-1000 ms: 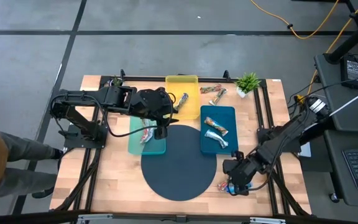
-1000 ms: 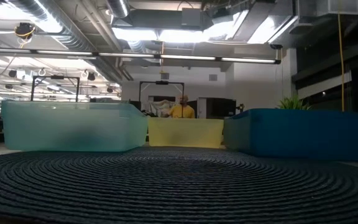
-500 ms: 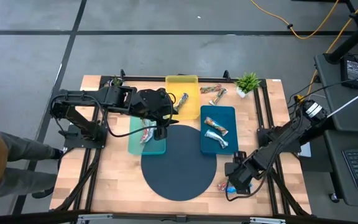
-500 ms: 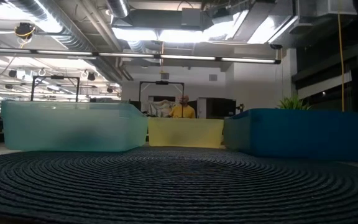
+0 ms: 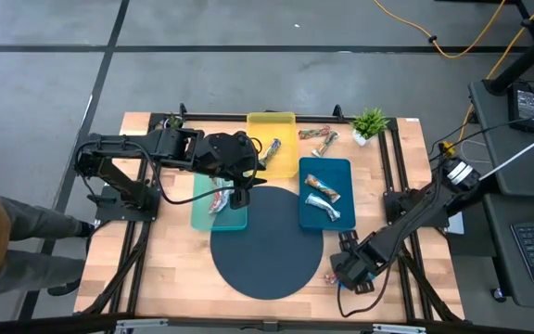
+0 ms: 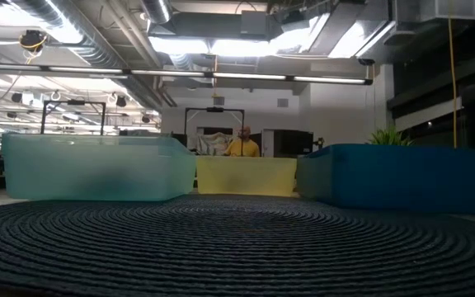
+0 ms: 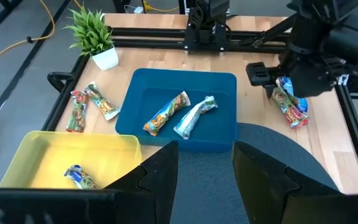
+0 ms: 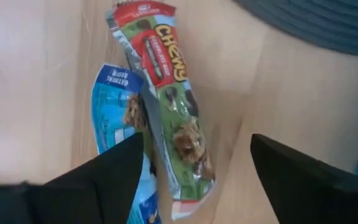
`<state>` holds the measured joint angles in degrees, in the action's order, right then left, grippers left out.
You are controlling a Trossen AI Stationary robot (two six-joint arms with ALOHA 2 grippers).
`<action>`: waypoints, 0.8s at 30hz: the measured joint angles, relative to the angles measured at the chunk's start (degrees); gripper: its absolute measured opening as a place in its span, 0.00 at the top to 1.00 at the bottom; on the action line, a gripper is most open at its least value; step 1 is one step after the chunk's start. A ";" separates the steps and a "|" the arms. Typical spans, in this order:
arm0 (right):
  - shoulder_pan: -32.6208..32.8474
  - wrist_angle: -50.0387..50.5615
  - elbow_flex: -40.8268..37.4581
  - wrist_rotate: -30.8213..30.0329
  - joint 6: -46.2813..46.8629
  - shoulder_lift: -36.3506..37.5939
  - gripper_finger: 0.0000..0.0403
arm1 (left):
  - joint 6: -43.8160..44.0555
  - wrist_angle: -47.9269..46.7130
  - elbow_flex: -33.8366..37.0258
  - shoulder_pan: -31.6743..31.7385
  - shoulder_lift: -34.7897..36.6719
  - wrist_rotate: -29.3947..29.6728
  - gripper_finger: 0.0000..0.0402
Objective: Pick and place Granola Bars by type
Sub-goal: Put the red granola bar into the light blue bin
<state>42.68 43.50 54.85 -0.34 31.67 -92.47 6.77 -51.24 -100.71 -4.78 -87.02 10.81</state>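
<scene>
Wooden table [image 8: 278,93], red-green bar [image 8: 166,93].

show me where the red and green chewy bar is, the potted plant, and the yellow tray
Red and green chewy bar [image 8: 169,102]: right wrist view, middle of its wrapper.
Potted plant [image 7: 94,32]: left wrist view, on its leaves.
Yellow tray [image 5: 272,120]: high view, on its far rim.

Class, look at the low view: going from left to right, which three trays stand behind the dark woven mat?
Pale translucent teal tray → yellow tray → dark blue tray.
</scene>
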 joint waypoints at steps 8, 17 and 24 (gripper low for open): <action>0.05 -3.20 0.00 0.17 -3.61 -4.69 0.32 | 0.10 0.00 -0.01 0.00 0.00 0.02 0.64; 0.01 -3.11 0.00 1.23 -1.59 -7.19 0.55 | 0.10 0.02 -0.02 0.00 0.00 0.02 0.64; 0.06 -0.90 0.00 1.49 4.47 -4.30 0.82 | 0.06 0.00 0.01 0.00 0.00 0.00 0.64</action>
<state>42.74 42.60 54.85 1.15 36.14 -96.77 6.83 -51.24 -100.71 -4.78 -87.02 10.81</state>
